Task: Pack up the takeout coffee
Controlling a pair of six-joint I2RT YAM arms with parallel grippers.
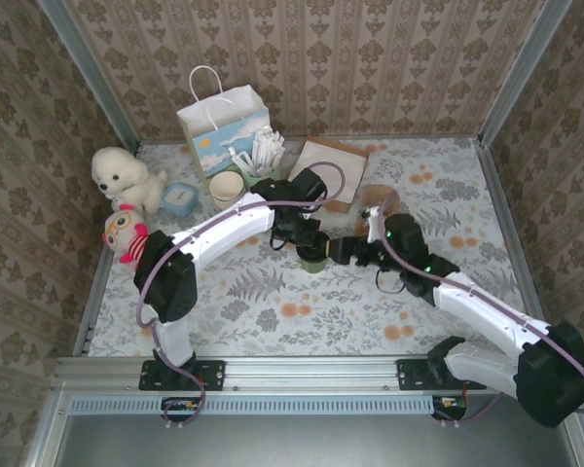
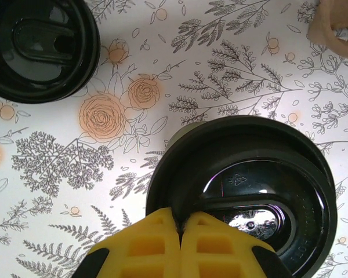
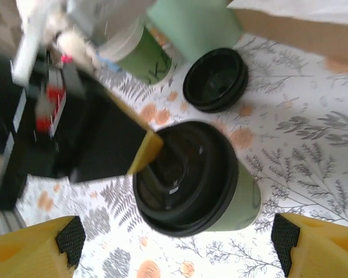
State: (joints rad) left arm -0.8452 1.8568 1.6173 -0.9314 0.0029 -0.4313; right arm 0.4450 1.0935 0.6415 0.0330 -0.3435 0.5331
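**Black lid pressed from above, cup bracketed at mid-table**

Pale-green paper and black plastic: the takeout coffee [image 3: 191, 179] stands upright near the middle of the table [image 1: 273, 311], well apart from every edge, with its lid on.

The left gripper [image 2: 180, 231] has its yellow fingers shut tight against each other with nothing between them. Their joined tips rest on the lid's rim, next to the sunken drinking slot. Closed like this, they work as one blunt pusher. My reading is that they are there to seat the lid, or to pin the cup so it cannot tip.

The right gripper [image 3: 174, 246] is spread wide, with one finger on each side of the cup. Bare tablecloth shows between each finger and the cup wall, so it holds nothing. The stance looks like preparation for a side grasp on the cup body, which would leave the lid free.

A spare black lid [image 2: 37, 46] lies flat on the cloth just beside the cup, towards the far edge. Its place suggests it was set out as stock and is not in use.

The white paper bag [image 1: 224, 122] stands open near the far left corner, with a stack of lidless cups [image 1: 227, 187] in front of it. The bag is the likely destination, so the packing itself is not yet done. The cup would have to be carried up and across to the bag, and kept level on the way.
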